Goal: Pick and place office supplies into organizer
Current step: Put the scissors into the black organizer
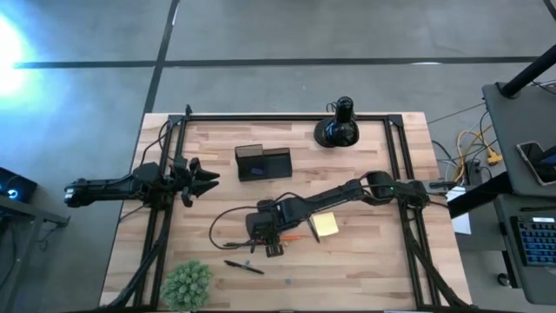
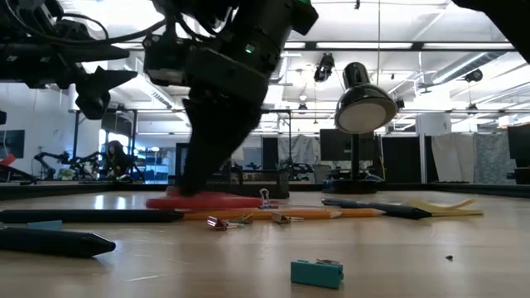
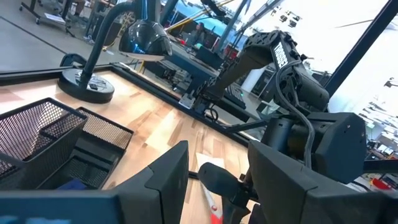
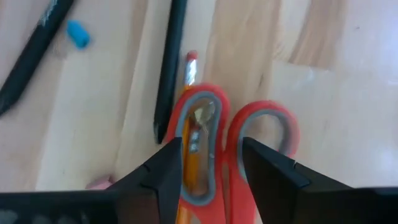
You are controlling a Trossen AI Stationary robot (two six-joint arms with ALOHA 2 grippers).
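Scissors [image 4: 214, 149] look stiff, light; right gripper [image 4: 211, 163], fingers apart astride one red handle loop mid-table, should pinch there; left gripper [image 1: 204, 180] open near the left edge

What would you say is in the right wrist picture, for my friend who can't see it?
The right gripper hangs open just above the red-handled scissors on the pale wooden table. An orange pencil lies under one handle loop, beside two thin black pens and a tiny blue piece.
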